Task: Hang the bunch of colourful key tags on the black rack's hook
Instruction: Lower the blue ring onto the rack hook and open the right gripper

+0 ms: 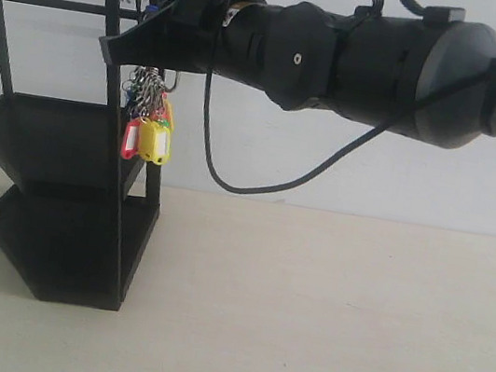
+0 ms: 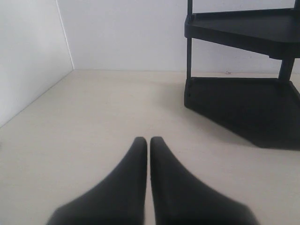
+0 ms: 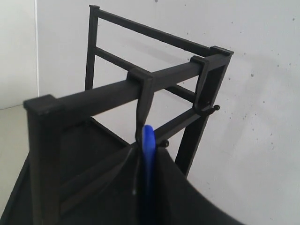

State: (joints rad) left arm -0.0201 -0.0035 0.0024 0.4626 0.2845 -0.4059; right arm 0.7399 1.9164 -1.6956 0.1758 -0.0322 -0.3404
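Note:
The colourful key tag bunch point(image 1: 149, 135) hangs in the air beside the black rack point(image 1: 67, 138), just under its top rail, with yellow and red tags lowest. My right gripper point(image 1: 134, 41) reaches across from the right and is shut on the bunch's blue loop point(image 3: 148, 140). The loop's top stands right at the lower end of the near hook point(image 3: 143, 110), which drops from the top rail point(image 3: 103, 93). I cannot tell whether the loop is over the hook. My left gripper point(image 2: 148, 140) is shut and empty, low over the table.
A second hook point(image 3: 206, 108) hangs further along the same rail. The rack's lower trays point(image 2: 243, 108) stand ahead of the left gripper. A black cable point(image 1: 230, 181) droops under the right arm. White walls close the back and left side.

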